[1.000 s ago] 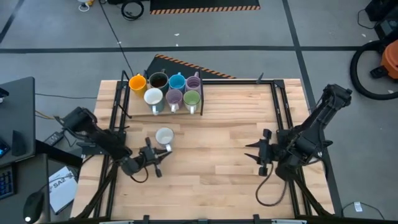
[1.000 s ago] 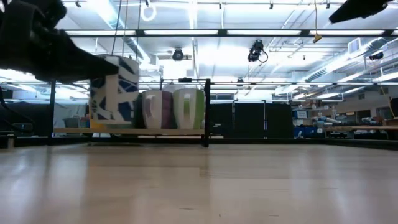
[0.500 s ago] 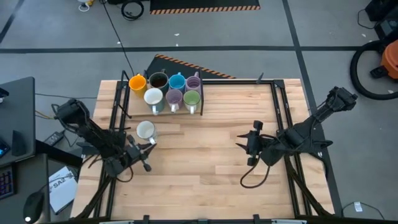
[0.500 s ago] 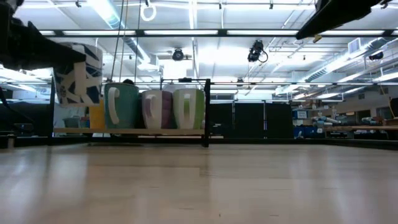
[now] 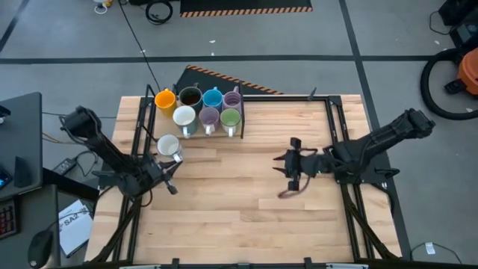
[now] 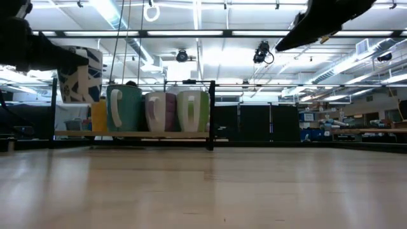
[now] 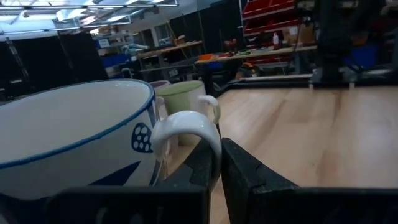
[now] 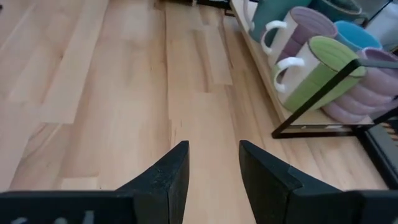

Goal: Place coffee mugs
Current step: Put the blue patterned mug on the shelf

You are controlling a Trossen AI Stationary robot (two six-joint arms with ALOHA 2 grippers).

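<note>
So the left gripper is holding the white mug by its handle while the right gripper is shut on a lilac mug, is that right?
Not quite. The left gripper does hold the white mug by its handle, but the right gripper holds nothing. The right wrist view shows its fingers apart over bare table, with the lilac mug still in the row with the others.

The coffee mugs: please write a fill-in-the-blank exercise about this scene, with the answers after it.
1. The left end effector is shut on the white mug by its ____.
2. The right end effector holds ____.
3. The green mug stands next to a ____ mug.
4. The orange mug stands beside the dark ____ mug.

Answers: handle; nothing; lilac; teal
</note>
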